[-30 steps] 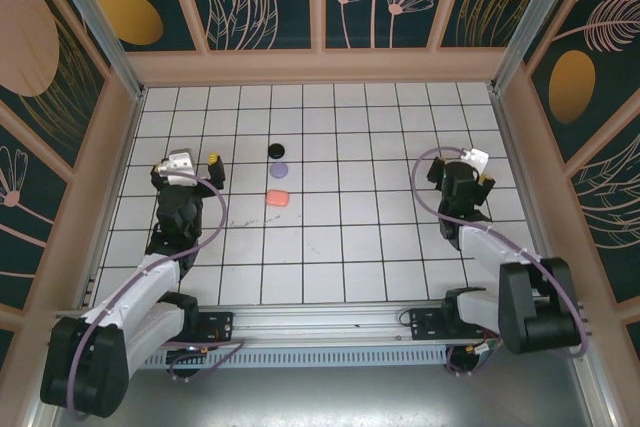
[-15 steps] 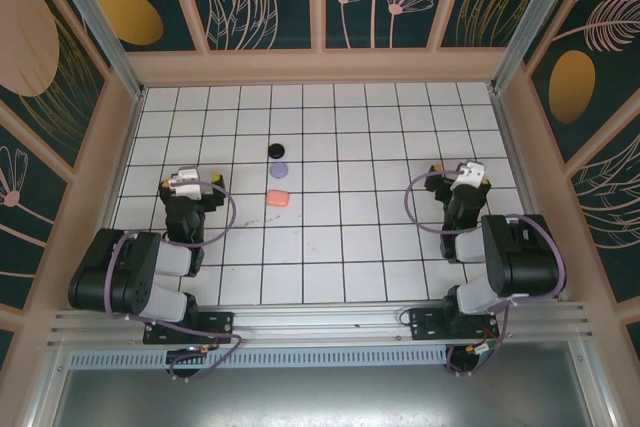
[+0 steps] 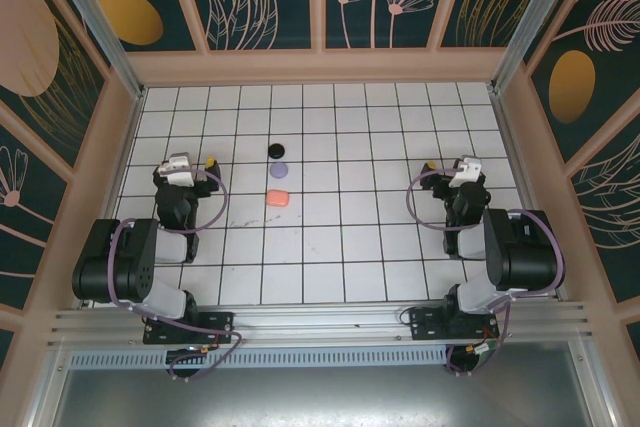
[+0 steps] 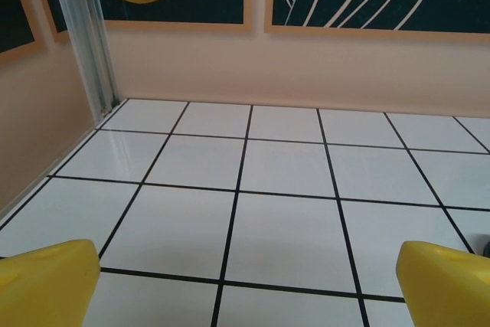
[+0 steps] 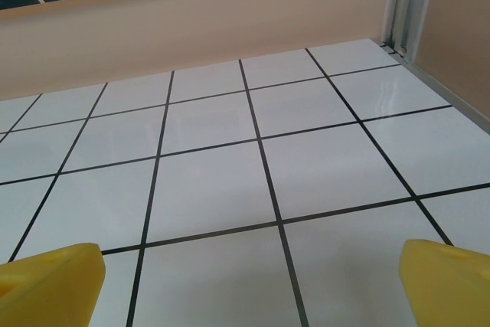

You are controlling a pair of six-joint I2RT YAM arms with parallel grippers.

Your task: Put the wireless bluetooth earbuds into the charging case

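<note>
Three small charging cases lie in a column left of the floor's middle: a black one, a greyish-lilac one and a salmon-pink one. All three look closed, and the earbuds are hidden. My left gripper hovers about two tiles left of the cases, open, its yellow fingertips far apart over bare tile with nothing between them. My right gripper is far to the right, also open and empty, with yellow fingertips at the bottom corners of its wrist view.
Peach walls with dark floral panels enclose the white tiled floor. Metal corner posts stand at the far left and far right. Both arms are folded back close to their bases along the near rail.
Both arms have folded back toward their bases from a stretched-out pose. The left gripper then came down toward the far wall. The cases have not moved.
</note>
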